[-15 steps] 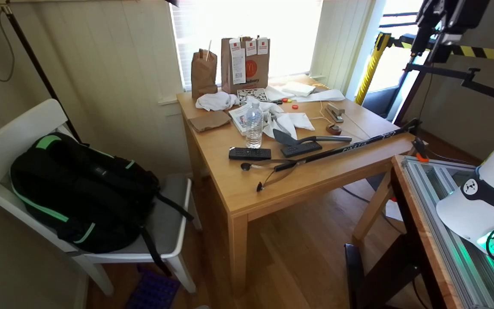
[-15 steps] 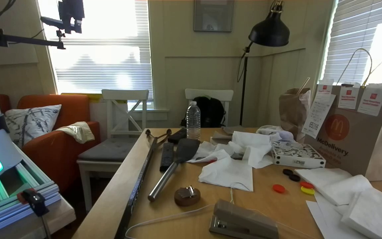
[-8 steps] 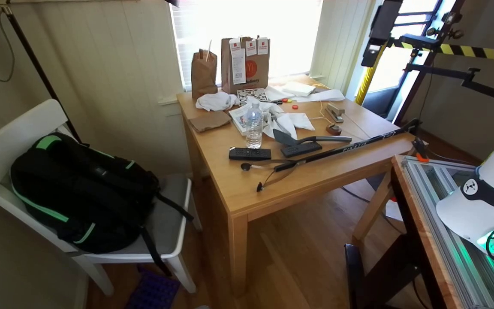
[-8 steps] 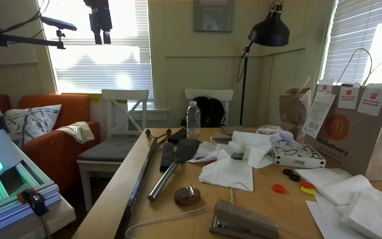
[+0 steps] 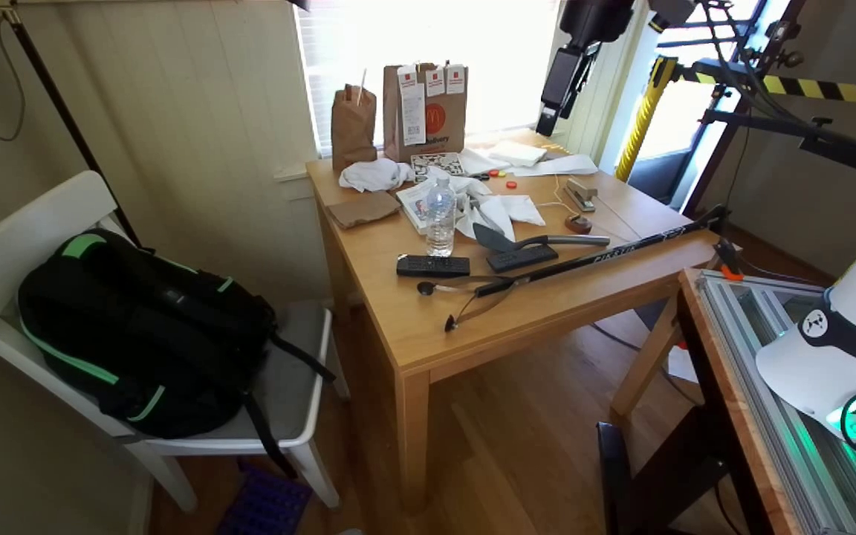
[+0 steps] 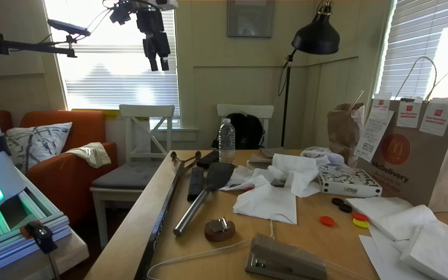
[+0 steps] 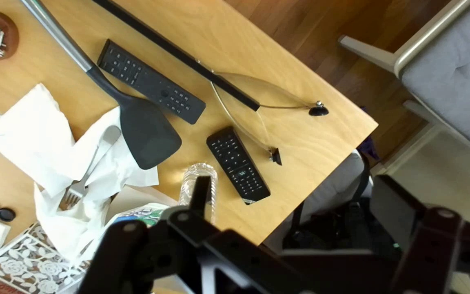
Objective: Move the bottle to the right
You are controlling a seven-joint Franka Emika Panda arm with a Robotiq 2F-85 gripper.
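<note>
Gripper (image 6: 159,67) moved nearer the vertical, neck-up bottle (image 6: 226,140).

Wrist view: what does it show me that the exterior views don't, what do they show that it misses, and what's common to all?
Only the wrist view clearly shows the fork lying among the white napkins. Only the exterior views show the stapler and the robot's base. All three share the bottle, the spatula and the gripper, though in the wrist view a gripper finger hides part of the bottle.
</note>
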